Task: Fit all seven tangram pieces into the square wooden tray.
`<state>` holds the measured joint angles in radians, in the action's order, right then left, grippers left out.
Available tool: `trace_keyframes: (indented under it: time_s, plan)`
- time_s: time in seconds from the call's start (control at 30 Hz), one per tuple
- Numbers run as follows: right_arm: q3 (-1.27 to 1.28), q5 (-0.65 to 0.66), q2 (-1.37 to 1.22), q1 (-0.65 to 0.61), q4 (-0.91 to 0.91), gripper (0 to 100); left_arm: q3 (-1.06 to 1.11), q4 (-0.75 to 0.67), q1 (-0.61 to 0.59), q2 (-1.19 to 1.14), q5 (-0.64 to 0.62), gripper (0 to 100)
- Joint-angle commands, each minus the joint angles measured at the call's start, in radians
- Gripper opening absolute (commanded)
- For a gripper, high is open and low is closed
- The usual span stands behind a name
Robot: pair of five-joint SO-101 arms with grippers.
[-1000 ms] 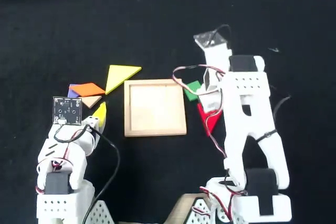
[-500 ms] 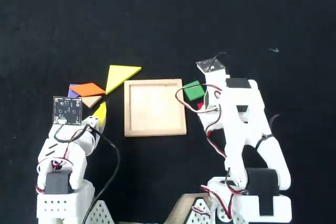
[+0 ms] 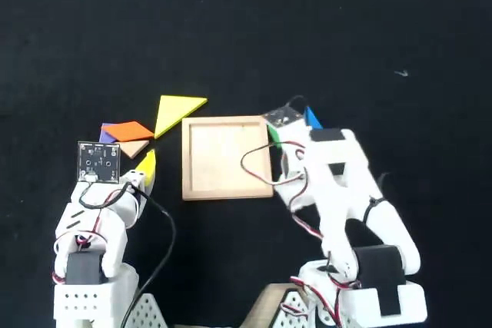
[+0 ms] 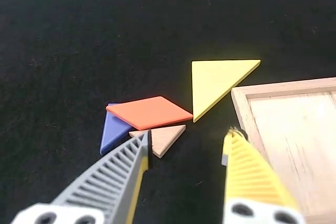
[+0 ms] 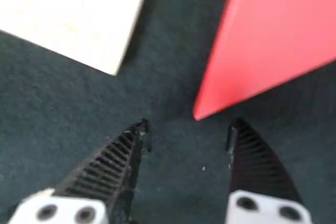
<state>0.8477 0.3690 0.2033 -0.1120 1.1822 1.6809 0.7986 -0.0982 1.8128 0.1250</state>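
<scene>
high view: the square wooden tray (image 3: 187, 160) is seen at the middle of the black tabletop (image 3: 254, 44), between the two arms. off its far left corner the large yellow triangle (image 3: 175, 110) is laid, tip just beside the rim; further left the orange parallelogram (image 3: 127, 130), dark blue triangle (image 3: 105, 137) and small tan triangle (image 3: 135, 147) are bunched together. at the far right corner a sliver of a green piece (image 3: 273, 134) and a bright blue piece (image 3: 311, 117) are glimpsed beside the right arm (image 3: 338, 182). in the left wrist view the bunch is made plainer: the orange parallelogram is laid over the dark blue triangle, the tan one tucked against it. the left gripper (image 4: 188, 140) is held released, nothing between its fingers, near the tan triangle and the tray's rim. in the right wrist view a red triangle (image 5: 273, 40) is found on the tabletop just off a tray corner, ground covered by the right arm in the high view. the right gripper (image 5: 187, 129) is spread apart, nothing grasped, the red tip just beyond its fingertips.
</scene>
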Motion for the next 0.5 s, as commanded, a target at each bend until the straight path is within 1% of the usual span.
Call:
trace_keyframes:
  time_s: [0.0,0.13,0.27,0.47]
  plan:
    - [-0.004,0.003,0.001,-0.077,-0.014,24.0,0.019,0.002,-0.002,0.003,0.009,23]
    - [-0.005,0.002,0.001,-0.121,-0.086,24.0,0.019,0.002,-0.002,0.003,0.009,23]
    - [-0.008,0.002,0.008,-0.123,-0.137,24.0,0.019,0.002,-0.002,0.003,0.009,23]
    - [-0.084,0.025,0.012,-0.183,-0.100,24.0,0.019,0.002,-0.004,0.003,0.009,23]
